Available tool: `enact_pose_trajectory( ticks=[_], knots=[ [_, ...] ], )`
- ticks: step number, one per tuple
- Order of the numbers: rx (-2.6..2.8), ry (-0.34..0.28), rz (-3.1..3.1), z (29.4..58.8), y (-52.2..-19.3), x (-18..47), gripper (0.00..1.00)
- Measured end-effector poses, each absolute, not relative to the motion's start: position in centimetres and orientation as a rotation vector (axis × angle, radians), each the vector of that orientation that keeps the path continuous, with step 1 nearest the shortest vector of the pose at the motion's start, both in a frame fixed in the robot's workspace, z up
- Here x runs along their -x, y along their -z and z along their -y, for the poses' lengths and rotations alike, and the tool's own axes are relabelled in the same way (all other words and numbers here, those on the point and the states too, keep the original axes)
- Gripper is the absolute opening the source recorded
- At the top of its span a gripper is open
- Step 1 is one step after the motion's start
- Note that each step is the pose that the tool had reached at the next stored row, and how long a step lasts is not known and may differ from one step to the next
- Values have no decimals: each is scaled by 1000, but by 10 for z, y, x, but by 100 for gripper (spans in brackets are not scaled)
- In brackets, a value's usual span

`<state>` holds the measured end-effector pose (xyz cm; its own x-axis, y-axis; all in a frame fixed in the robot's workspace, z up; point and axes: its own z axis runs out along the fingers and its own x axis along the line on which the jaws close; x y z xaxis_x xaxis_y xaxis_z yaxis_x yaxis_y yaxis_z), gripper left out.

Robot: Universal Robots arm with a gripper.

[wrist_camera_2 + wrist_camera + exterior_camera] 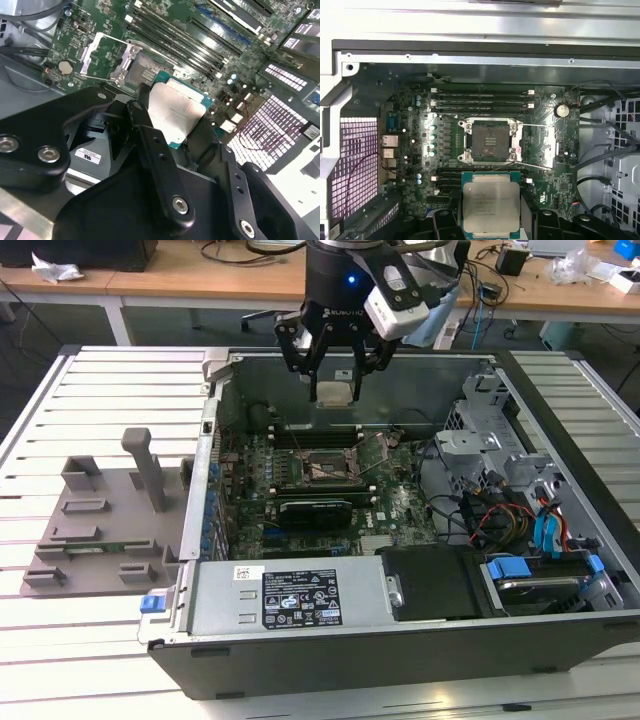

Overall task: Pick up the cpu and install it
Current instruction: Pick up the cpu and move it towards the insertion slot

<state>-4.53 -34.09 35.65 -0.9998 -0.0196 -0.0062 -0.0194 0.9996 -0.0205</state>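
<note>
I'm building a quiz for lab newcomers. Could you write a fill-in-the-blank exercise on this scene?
1. The gripper is shut on the ____.
2. The socket on the motherboard is ____, with no chip seated.
3. The grey tray sits outside the computer case, on the exterior view's ____.
Missing words: cpu; empty; left.

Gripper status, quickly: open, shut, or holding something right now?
Gripper: shut on the cpu, which it holds over the open computer case.
</note>
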Motion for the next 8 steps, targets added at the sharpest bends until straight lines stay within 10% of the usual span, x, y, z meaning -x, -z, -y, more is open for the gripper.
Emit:
enact_pose_trajectory(
  ticks=[8],
  knots=[
    [31, 32, -3135, 339, -353, 35, 55]
  ],
)
